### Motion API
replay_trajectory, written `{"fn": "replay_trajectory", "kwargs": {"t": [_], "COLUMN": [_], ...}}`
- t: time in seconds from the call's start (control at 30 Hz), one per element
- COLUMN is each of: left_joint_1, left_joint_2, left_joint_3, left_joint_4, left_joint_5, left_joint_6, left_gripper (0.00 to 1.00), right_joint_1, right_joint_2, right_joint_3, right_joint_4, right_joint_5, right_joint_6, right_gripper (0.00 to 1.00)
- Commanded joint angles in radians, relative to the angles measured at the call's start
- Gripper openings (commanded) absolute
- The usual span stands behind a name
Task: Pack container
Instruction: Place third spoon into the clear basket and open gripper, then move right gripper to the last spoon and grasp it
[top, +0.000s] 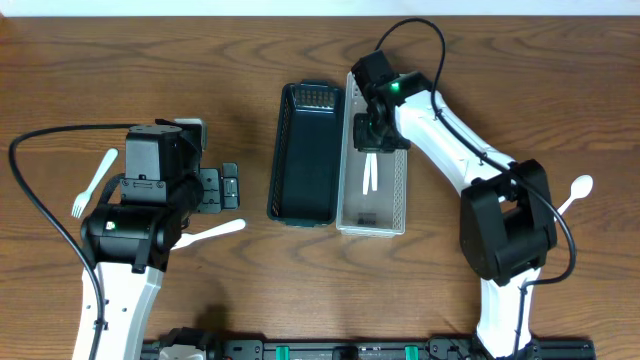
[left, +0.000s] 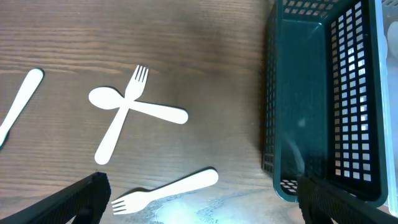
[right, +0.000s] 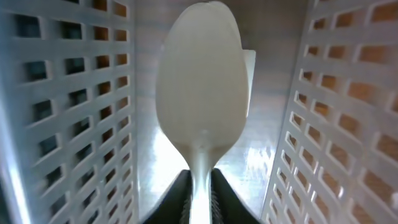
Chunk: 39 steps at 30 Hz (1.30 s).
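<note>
My right gripper is shut on a white spoon by its neck and holds it inside the white slotted basket. Other white cutlery lies on that basket's floor. The dark teal basket stands beside it, with nothing showing inside. My left gripper is open and empty above the table, over a white fork. A crossed spoon and fork lie further out in the left wrist view.
A white fork lies at the far left and a white utensil by my left arm. A white spoon lies at the far right. Another white handle shows at the left edge of the left wrist view.
</note>
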Motion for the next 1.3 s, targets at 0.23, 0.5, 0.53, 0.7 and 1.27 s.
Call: {"fn": "replay_trajectory", "kwargs": {"t": [0.23, 0.5, 0.53, 0.7, 1.27], "left_joint_1": [0.005, 0.005, 0.005, 0.005, 0.005], "left_joint_2": [-0.005, -0.005, -0.005, -0.005, -0.005], "left_joint_3": [0.018, 0.018, 0.018, 0.018, 0.018], "left_joint_4": [-0.003, -0.003, -0.003, -0.003, -0.003], "left_joint_5": [0.003, 0.003, 0.003, 0.002, 0.002], "left_joint_6": [0.014, 0.014, 0.014, 0.014, 0.014], "left_gripper": [0.98, 0.98, 0.98, 0.98, 0.98], "right_joint_1": [-0.011, -0.198, -0.244, -0.512, -0.993], "right_joint_2": [-0.007, -0.108, -0.126, -0.185, -0.179], "right_joint_3": [0.103, 0.513, 0.543, 0.563, -0.049], "right_joint_4": [-0.049, -0.286, -0.315, -0.468, -0.234], "right_joint_5": [0.019, 0.122, 0.126, 0.124, 0.01], "right_joint_6": [-0.056, -0.087, -0.076, 0.024, 0.022], "right_gripper": [0.31, 0.32, 0.32, 0.33, 0.38]}}
